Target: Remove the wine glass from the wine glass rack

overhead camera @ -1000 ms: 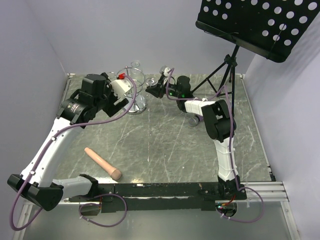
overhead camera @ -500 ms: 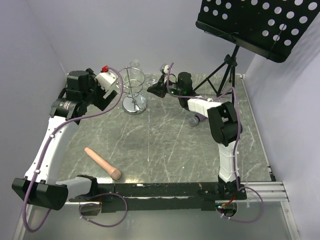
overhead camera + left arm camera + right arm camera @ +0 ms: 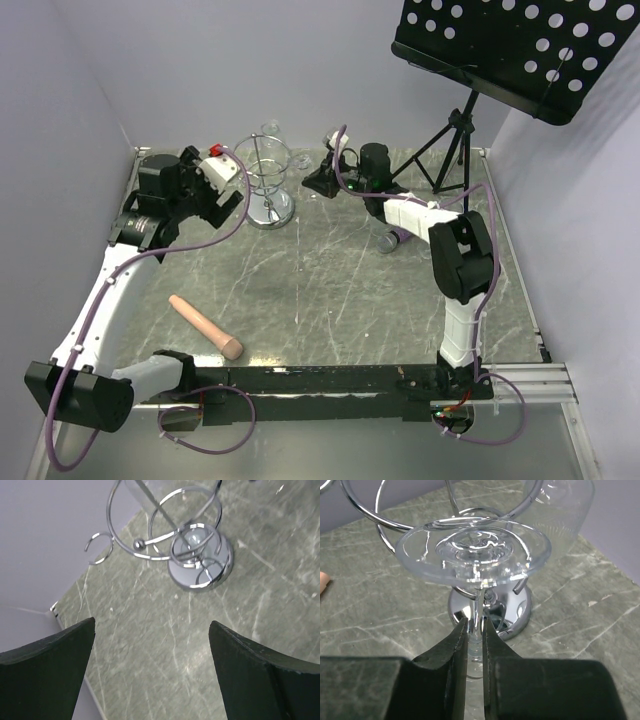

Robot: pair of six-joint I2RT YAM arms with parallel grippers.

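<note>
The wine glass rack (image 3: 266, 190), silver wire with a round shiny base, stands at the back left of the table. My right gripper (image 3: 475, 627) is shut on the thin stem of an upside-down wine glass (image 3: 472, 550); its round foot is level with the rack's top loops. I cannot tell whether it still touches a loop. In the top view that glass (image 3: 302, 160) is just right of the rack, by my right gripper (image 3: 320, 180). A second glass (image 3: 268, 131) hangs at the rack's back. My left gripper (image 3: 152, 670) is open and empty, left of the rack (image 3: 200, 562).
A black music stand (image 3: 510, 45) on a tripod rises at the back right. A wooden peg (image 3: 205, 327) lies near the front left. A small grey object (image 3: 388, 240) lies under the right arm. Walls close the left, back and right sides.
My left arm has moved only slightly and is still beside the rack. My right gripper, holding the glass stem, has shifted slightly to the right.
</note>
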